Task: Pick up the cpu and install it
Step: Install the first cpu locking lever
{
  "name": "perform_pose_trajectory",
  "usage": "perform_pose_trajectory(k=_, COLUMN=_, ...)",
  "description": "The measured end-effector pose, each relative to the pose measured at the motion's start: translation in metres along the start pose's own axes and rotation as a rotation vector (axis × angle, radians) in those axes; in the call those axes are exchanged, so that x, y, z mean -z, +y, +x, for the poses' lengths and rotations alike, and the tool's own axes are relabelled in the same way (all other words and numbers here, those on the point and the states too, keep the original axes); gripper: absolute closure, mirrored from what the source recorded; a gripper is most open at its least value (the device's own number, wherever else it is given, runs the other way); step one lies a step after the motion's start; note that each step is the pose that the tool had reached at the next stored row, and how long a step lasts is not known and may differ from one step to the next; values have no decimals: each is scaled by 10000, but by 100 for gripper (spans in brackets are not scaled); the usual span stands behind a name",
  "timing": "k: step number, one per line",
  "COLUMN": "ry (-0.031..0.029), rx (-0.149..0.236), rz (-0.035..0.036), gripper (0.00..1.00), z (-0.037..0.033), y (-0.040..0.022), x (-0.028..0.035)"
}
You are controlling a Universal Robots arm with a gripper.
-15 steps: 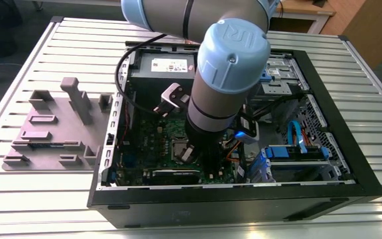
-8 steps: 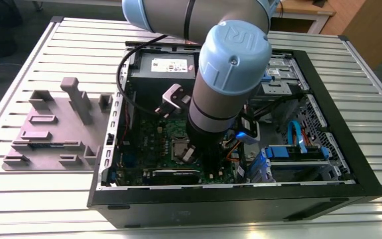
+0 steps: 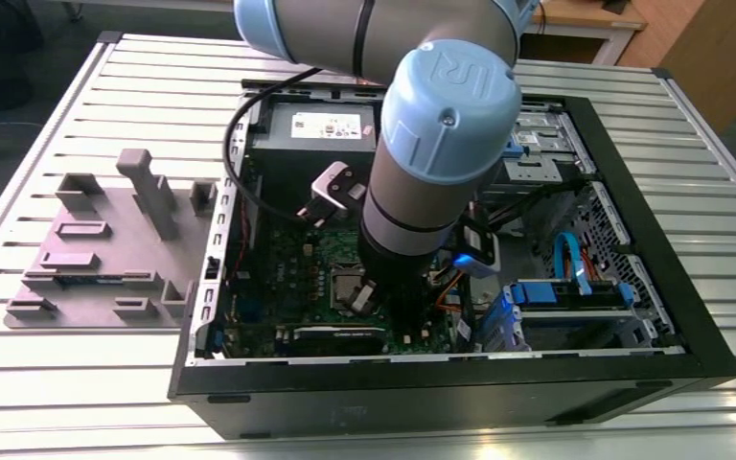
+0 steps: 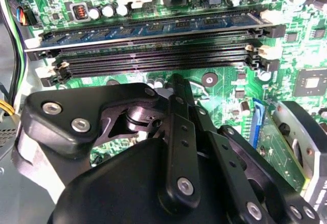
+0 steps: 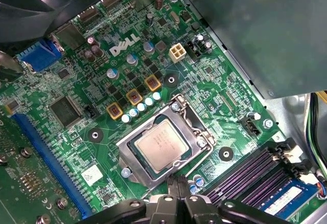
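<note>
The cpu (image 5: 162, 144) lies flat in its socket frame (image 5: 164, 143) on the green board (image 5: 76, 127), so you see it seated. Your end effector (image 5: 176, 196) hovers just beside it, narrow and holding nothing.

Open computer case (image 3: 675, 326) on slatted table (image 3: 87, 383), beside what looks like a grey fixture (image 3: 112, 244).
</note>
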State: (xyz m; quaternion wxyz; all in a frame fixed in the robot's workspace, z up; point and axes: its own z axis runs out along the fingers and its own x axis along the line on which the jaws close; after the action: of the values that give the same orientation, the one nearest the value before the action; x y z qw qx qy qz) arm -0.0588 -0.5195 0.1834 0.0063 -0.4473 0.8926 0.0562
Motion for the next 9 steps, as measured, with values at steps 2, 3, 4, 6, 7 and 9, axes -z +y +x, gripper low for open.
perform_pose_trajectory(k=2, ry=-4, rx=1, rz=2, gripper=89, z=4, y=6, x=0)
perform_pose_trajectory(k=3, ry=-3, rx=1, rz=3, gripper=89, z=6, y=9, x=0)
perform_pose_trajectory(k=4, ry=-2, rx=1, rz=2, gripper=89, z=9, y=12, x=-1)
perform_pose_trajectory(k=6, ry=-3, rx=2, rz=3, gripper=89, z=15, y=18, x=-2)
perform_pose_trajectory(k=7, ry=-2, rx=1, rz=4, gripper=89, z=16, y=20, x=-1)
perform_pose_trajectory(k=9, ry=-5, rx=2, rz=2, gripper=89, z=17, y=21, x=2)
